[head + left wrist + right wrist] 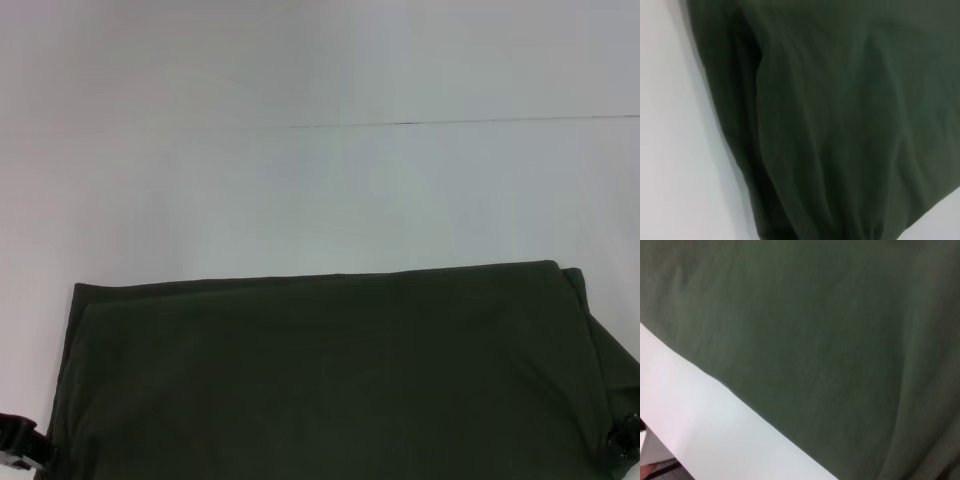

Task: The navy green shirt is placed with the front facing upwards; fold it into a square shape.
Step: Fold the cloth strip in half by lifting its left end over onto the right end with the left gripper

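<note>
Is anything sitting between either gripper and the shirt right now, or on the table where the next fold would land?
Nothing visible does. The left gripper and right gripper each sit at a near corner of the navy green shirt. On the white table beyond it, nothing shows.

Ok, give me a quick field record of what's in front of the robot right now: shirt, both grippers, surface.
shirt: navy green shirt lies flat at the near edge of the table, plain side up, no print or collar in view
shirt edges: a second layer shows along its left and right sides, so it looks partly folded
left gripper: at the shirt's near left corner; fingers not readable
right gripper: at the shirt's near right corner; fingers not readable
surface: white table
</note>
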Motion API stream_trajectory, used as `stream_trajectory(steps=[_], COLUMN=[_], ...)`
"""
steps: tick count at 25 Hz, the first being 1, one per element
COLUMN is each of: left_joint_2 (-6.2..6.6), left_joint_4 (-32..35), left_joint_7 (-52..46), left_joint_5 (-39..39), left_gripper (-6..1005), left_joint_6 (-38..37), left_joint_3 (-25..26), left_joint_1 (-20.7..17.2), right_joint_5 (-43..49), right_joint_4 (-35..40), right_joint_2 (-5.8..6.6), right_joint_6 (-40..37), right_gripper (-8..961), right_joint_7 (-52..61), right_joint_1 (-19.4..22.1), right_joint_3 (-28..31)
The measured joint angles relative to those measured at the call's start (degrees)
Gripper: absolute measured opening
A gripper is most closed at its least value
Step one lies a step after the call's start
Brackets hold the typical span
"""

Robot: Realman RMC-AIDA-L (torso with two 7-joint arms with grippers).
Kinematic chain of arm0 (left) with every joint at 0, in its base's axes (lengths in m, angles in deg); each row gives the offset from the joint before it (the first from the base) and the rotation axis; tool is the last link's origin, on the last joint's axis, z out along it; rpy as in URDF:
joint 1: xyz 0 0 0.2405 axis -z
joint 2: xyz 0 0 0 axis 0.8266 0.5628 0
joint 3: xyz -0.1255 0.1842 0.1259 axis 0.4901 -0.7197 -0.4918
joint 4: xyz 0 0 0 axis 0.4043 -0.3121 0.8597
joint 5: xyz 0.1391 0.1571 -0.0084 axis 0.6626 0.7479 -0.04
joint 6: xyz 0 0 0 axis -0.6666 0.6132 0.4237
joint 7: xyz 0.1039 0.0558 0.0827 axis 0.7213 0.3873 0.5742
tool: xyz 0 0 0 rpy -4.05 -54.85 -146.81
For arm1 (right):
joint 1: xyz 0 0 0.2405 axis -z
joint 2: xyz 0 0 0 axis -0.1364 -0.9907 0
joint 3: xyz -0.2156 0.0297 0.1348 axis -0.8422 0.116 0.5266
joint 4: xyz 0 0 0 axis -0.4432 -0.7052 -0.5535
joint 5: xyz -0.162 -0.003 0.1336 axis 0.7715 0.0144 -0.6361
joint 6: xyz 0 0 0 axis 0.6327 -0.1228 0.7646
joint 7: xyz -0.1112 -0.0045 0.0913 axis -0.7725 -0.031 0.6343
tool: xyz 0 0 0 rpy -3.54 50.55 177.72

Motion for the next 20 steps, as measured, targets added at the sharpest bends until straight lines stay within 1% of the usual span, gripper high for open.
stream_trajectory(steps=[1, 4, 8, 11, 15, 17, 18, 20], left_joint_2=[0.02, 0.19, 0.5, 1.15, 2.65, 2.96, 3.04, 3.14], left_joint_4=[0.2, 0.3, 0.5, 0.9, 0.6, 0.6, 0.6, 0.5], left_joint_7=[-0.6, -1.1, -1.2, -1.2, -1.2, -1.4, -1.5, -1.8], left_joint_5=[0.0, 0.0, -0.3, -0.7, -0.8, -0.8, -0.8, -0.8], left_gripper=[41, 101, 180, 326, 522, 619, 668, 733], left_joint_6=[0.0, -0.4, -1.0, -1.5, -2.5, -2.6, -2.6, -2.1], left_joint_3=[0.0, 0.1, 1.0, 3.9, 9.3, 10.8, 11.5, 12.3], left_joint_1=[0.1, 0.3, 0.7, 1.3, 2.4, 2.6, 2.7, 2.7], right_joint_5=[0.0, -0.3, -0.4, -0.4, -0.7, -1.6, -2.7, -7.3], right_joint_4=[0.0, 0.2, 2.4, 5.3, 7.8, 8.1, 8.3, 8.1], right_joint_2=[0.02, 0.51, 1.31, 2.2, 4.03, 4.73, 4.86, 5.0], right_joint_6=[0.0, -1.0, -4.2, -7.2, -9.7, -9.9, -9.9, -9.8], right_gripper=[109, 131, 221, 288, 378, 542, 624, 714], right_joint_7=[0.1, 0.1, -0.4, -0.8, -1.2, -1.8, -2.4, -5.4], right_joint_1=[-0.1, -0.5, -1.2, -1.4, -1.5, -1.6, -1.6, -1.2], right_joint_3=[0.1, 0.6, 3.5, 6.4, 10.1, 11.9, 13.0, 15.4])
